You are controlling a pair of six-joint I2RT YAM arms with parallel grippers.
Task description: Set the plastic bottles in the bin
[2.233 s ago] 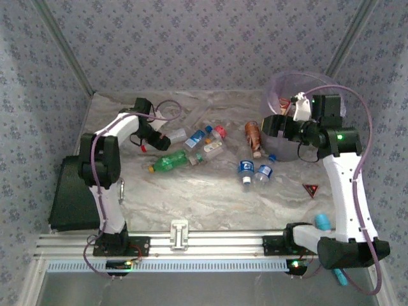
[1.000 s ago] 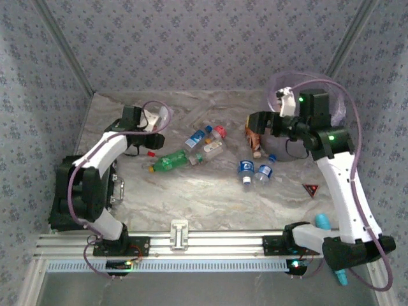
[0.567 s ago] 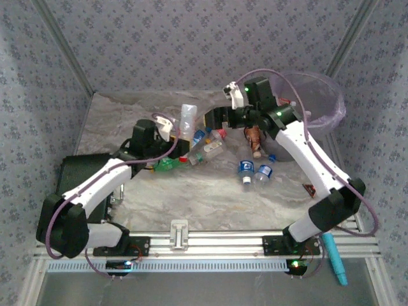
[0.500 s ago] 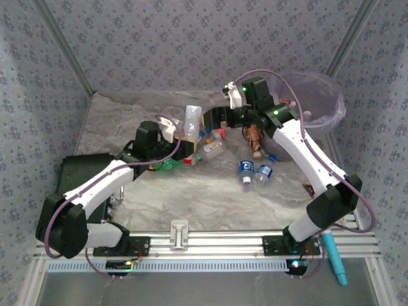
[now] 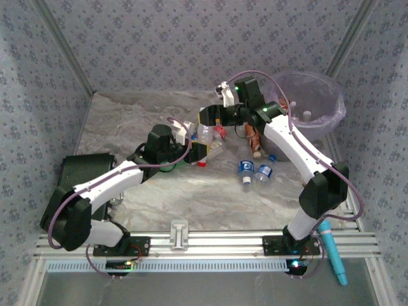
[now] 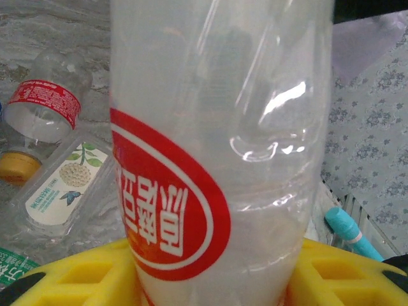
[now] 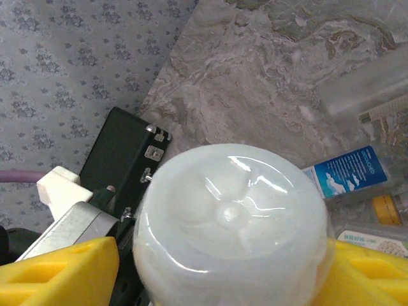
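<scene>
Since the look two seconds earlier, both my arms had swung in from opposite sides of the table (image 5: 191, 197) and met over its middle, the left one bringing a bottle along. Nearest, my left end effector (image 6: 210, 274) was clamped on the clear red-labelled bottle (image 6: 255, 127), its yellow fingers (image 6: 83, 274) pressed against the lower body, holding it clear of the table. Just beyond, my right end effector (image 7: 223, 268) had come over the bottle's base, a yellow finger (image 7: 57, 271) on either side; I could not tell whether it had fully gripped. I judged this to be a handover between my arms, midway through. Further out, two blue-labelled bottles (image 5: 254, 172) and an orange-brown one (image 5: 254, 137) lay loose on the table. The bin (image 5: 331, 89) stood at the far right, with what looked like white caps already inside. The next move called for the right fingers to seat firmly before the left ones let go. Then the right arm would need to carry the bottle across and drop it in the bin.
</scene>
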